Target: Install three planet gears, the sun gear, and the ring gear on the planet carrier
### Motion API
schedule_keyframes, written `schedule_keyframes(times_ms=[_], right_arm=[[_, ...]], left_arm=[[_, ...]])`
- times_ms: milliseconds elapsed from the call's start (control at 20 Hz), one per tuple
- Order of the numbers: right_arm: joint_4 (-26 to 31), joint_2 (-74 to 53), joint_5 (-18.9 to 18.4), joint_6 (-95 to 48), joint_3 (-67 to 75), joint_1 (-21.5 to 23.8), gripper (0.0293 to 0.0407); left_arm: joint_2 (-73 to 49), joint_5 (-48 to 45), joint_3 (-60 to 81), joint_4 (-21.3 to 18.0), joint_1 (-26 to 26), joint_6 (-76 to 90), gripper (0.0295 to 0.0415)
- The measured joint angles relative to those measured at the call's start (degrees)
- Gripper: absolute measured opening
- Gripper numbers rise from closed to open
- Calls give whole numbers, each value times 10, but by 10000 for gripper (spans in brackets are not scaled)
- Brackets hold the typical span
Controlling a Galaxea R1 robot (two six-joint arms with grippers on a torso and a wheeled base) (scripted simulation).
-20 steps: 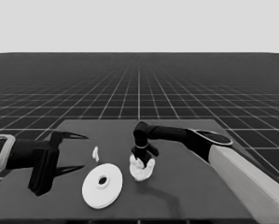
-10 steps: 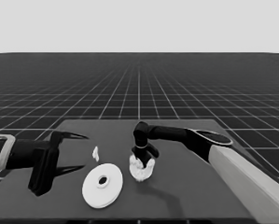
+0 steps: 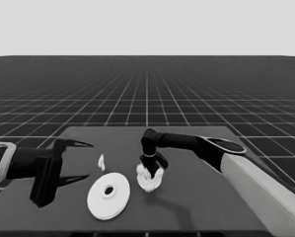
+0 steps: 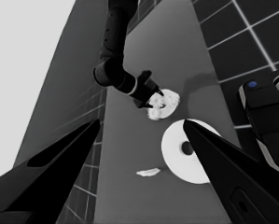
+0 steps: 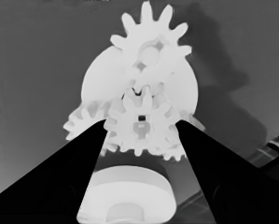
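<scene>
Right wrist view: right end effector point(image 5: 141, 128) grips a gear point(image 5: 140, 125) over the smaller round part point(image 5: 139, 77)

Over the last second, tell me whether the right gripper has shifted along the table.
No. In the head view the right gripper sits over the smaller round part, just as far from the larger round part as before.

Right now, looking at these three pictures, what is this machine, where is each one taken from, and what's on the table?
It is a simulated two-armed robot at a dark table. One picture looks down from its head, and the others look out from each wrist. The right gripper grips a small gear over the smaller round part, which carries other gears. The left gripper hangs open over the table's left end. Nearby lie the larger round part and a thin white piece.
</scene>
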Motion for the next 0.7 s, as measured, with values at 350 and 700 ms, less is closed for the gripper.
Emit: schedule_keyframes(times_ms=[350,700], right_arm=[[0,0,0,20,0,0,384],[39,-7,-22,-346,33,49,391]], left_arm=[[0,0,0,0,0,0,385],[0,0,0,0,0,0,385]])
